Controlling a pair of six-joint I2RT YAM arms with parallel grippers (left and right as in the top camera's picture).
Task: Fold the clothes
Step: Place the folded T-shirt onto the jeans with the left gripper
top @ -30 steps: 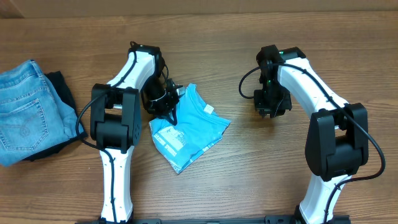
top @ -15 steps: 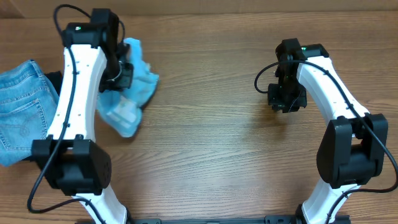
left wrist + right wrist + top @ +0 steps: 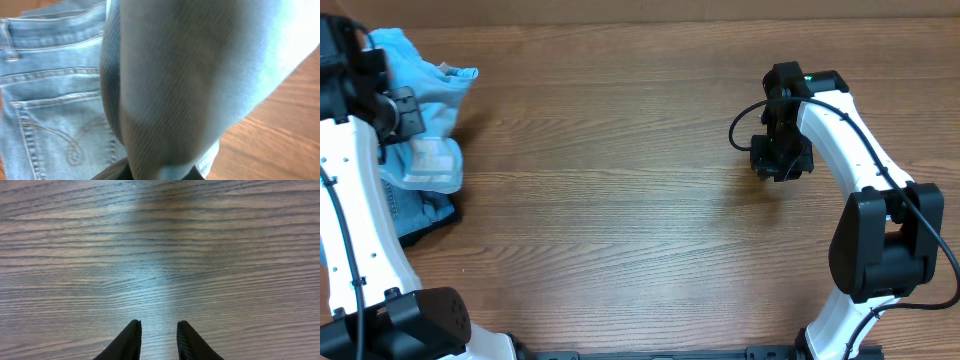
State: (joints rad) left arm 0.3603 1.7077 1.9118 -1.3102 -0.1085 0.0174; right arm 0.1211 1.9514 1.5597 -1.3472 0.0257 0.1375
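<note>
At the table's [image 3: 620, 220] far left edge, the sky-blue T-shirt [image 3: 432, 95] hangs bunched and crumpled above the denim jeans [image 3: 45, 100]. The left gripper [image 3: 402, 112] is clamped on it, its arm stretched along that edge. Well apart, the right gripper [image 3: 157, 330] hovers low over the wood, fingers slightly apart.

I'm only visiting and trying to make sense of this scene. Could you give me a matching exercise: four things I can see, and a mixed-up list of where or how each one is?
Things:
1. T-shirt
2. jeans
3. left gripper
4. right gripper

States:
A. jaws apart, empty, over the bare table
B. lying on the table at the far left
C. lifted up, hanging bunched
D. shut on light blue cloth

Pairs: 1-C, 2-B, 3-D, 4-A
</note>
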